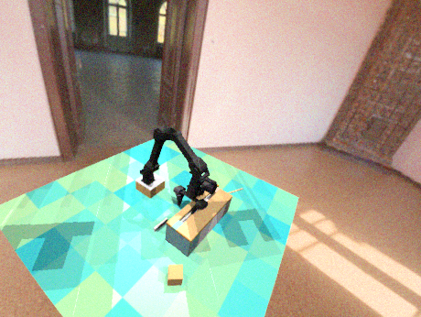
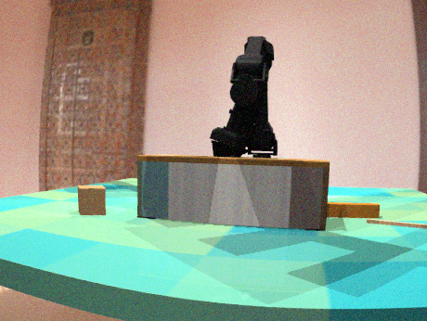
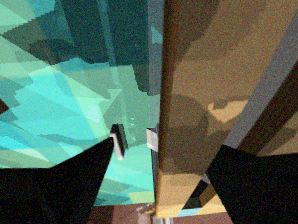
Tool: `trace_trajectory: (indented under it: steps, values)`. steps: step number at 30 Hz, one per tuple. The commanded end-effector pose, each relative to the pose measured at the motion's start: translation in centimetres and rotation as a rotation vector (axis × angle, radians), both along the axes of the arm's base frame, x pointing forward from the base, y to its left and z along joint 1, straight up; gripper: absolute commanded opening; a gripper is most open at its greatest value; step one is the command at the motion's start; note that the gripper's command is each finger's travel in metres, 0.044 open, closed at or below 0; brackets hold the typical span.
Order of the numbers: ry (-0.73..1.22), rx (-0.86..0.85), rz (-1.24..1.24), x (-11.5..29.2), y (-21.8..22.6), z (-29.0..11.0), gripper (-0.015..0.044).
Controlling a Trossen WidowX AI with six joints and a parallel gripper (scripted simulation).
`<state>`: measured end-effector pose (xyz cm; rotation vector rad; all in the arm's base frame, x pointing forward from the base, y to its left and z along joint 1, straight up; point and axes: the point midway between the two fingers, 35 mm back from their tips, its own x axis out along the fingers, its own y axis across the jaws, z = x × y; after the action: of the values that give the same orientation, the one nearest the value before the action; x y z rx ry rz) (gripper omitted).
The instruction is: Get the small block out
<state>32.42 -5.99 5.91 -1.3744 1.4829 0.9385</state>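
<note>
the black arm's end effector [image 1: 182,196], spread wide and gripping nothing, is over the long wood-topped box [image 1: 199,220], one finger at the slot in its top; a small tan block [image 1: 175,274] is lying on the patterned surface [image 1: 69,256], not the one to be picked up.

Tan block [image 1: 175,274] on table, apart from wood-topped box [image 1: 215,204].

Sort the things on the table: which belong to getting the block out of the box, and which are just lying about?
Job: box; open, empty gripper; thin rod by the box, probably a pushing tool.
Lying about: small tan block on the table, apart from the box, and not the target.
</note>
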Motion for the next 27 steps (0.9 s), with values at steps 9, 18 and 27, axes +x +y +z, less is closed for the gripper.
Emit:
trace_trajectory:
  steps: [9, 18, 27]
  values:
    - [-0.002, -0.003, 0.001, 0.1, 0.4, 0.0, 0.04]
    - [-0.002, -0.003, 0.001, 0.1, 0.1, 0.0, 0.04]
    - [-0.002, -0.004, 0.001, 0.0, -0.8, 0.0, 0.04]
